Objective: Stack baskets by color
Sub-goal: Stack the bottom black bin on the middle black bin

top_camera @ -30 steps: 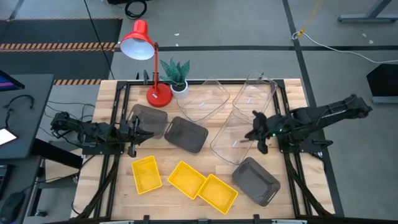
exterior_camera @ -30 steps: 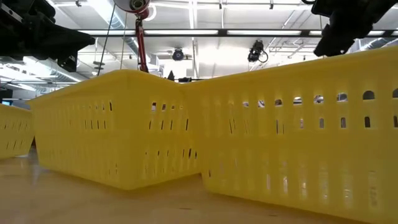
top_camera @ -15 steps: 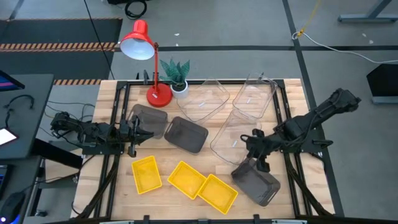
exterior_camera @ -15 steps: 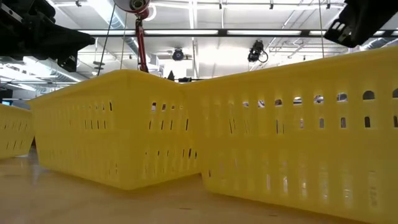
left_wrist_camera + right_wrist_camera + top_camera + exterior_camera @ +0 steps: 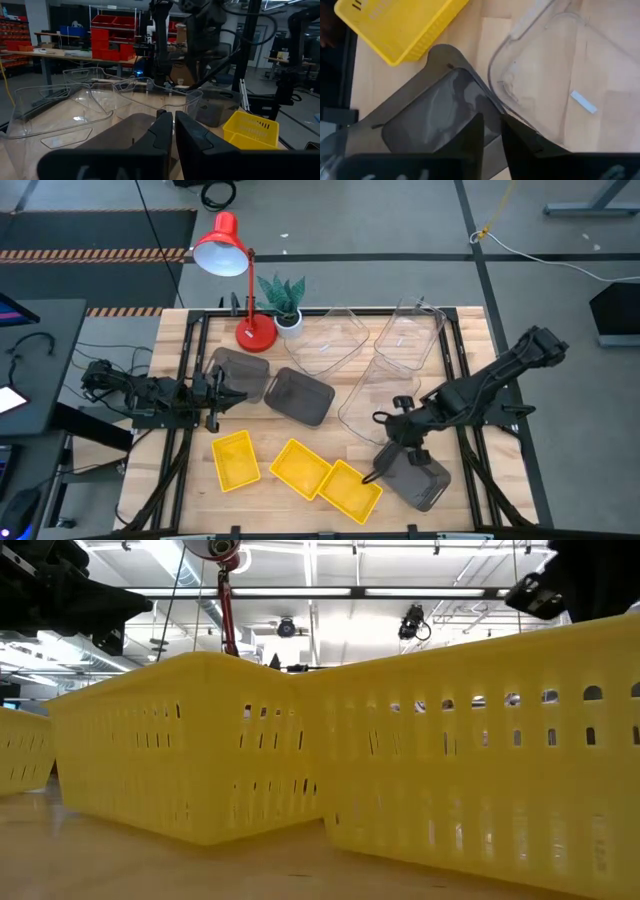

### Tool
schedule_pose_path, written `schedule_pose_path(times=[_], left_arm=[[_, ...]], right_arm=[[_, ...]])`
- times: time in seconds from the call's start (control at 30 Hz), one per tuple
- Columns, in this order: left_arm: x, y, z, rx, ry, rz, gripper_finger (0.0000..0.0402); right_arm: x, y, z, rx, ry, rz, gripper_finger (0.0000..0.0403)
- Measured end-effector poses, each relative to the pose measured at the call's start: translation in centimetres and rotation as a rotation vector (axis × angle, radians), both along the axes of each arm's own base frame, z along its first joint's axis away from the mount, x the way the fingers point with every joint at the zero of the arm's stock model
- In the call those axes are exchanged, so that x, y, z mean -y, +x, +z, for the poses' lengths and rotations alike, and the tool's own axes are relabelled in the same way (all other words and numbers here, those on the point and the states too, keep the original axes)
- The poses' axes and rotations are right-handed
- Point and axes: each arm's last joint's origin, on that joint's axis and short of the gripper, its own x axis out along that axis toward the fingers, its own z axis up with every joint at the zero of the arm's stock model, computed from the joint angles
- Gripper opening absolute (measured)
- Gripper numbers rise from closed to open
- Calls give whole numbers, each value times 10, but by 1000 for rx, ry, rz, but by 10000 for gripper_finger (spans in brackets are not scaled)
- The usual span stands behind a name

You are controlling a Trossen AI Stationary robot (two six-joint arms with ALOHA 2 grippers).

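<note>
Baskets lay scattered: three yellow (image 5: 296,469) along the front edge, three clear (image 5: 385,370) at the back right. Your right gripper (image 5: 397,442) hung over the grey basket (image 5: 412,471) at the front right, fingers a narrow gap apart, holding nothing. Your left gripper (image 5: 222,397) waited nearly closed beside two other grey bins (image 5: 270,385).

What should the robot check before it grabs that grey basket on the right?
1. Right gripper over the near-right dark grey basket: ok, it is at the basket's rim.
2. Right fingers straddling the rim: cannot tell.
3. Basket free of neighbours: not ok, a yellow basket sits right beside it and a clear basket is close.
4. Other two grey baskets ready as stacking targets: ok, both upright near the left gripper.
5. Left arm out of the way: ok, at the table's left side.
</note>
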Motion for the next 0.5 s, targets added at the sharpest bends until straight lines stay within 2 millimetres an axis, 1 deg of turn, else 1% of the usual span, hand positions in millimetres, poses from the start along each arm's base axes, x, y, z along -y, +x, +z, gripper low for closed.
schedule_pose_path(times=[0.1,0.3,0.4,0.5], left_arm=[[0,0,0,0,0,0,29],[0,0,0,0,0,0,34],[0,0,0,0,0,0,30],[0,0,0,0,0,0,26]], right_arm=[[-8,9,10,-17,-24,49,98],[-27,24,24,25,-10,148,139],[-40,30,22,-19,50,198,150],[-53,34,14,-89,100,224,151]])
